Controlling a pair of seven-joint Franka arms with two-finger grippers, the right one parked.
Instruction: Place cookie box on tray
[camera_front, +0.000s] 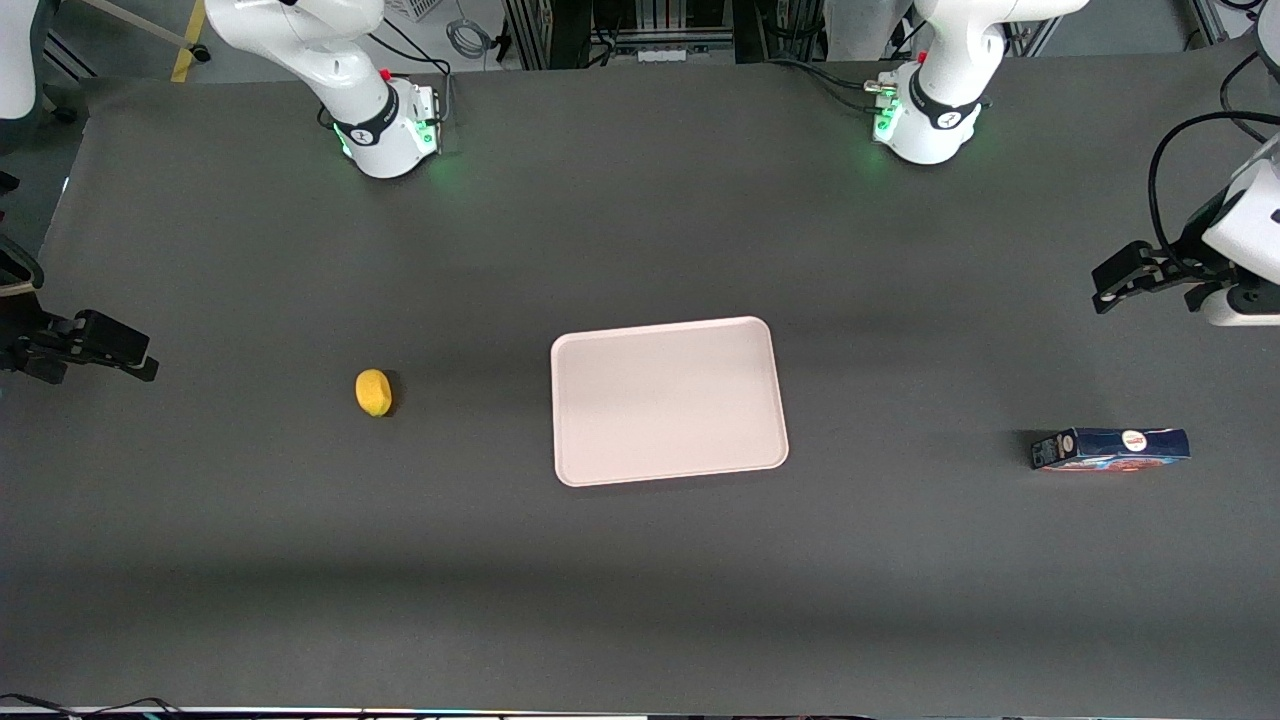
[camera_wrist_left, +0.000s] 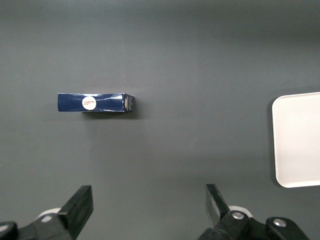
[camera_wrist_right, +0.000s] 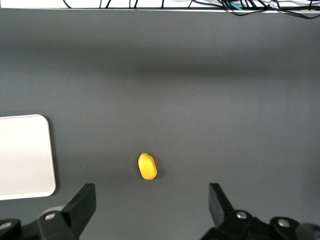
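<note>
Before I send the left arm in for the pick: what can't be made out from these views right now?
- Gripper: open, high over the table; the left wrist view's edge cuts off its finger bases, the front view's edge most of its arm.
- Cookie box: logo text too small in both views; its underside is hidden against the table.
- Tray: cut off by the left wrist view's edge; whole in the front view.

The dark grey table (camera_front: 640, 600) carries three items. The pink tray (camera_front: 668, 401) lies at frame centre; the yellow lump (camera_front: 373, 392) at centre left; the cookie box (camera_front: 1110, 448) at right. The gripper (camera_front: 1120, 285) hangs open at the right edge.
</note>
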